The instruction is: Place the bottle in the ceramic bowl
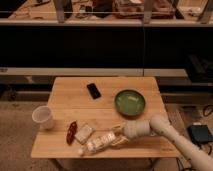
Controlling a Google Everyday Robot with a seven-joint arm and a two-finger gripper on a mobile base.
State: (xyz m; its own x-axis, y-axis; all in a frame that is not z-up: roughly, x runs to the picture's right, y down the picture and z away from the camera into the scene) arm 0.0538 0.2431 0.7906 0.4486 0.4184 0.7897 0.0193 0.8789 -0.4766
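Observation:
The whitish bottle (96, 144) lies on its side near the front edge of the wooden table (75, 95), cap end to the left. The green ceramic bowl (130, 103) sits on the right half of the table, with nothing in it that I can make out. My gripper (117, 137) is at the bottle's right end, reaching in from the right on the white arm (160, 129). It lies in front of and to the left of the bowl.
A flat white packet (84, 132) and a dark red slender object (72, 132) lie just left of the bottle. A white plastic cup (43, 117) stands at the table's left edge. A black phone (93, 90) lies behind the middle. Shelving stands behind the table.

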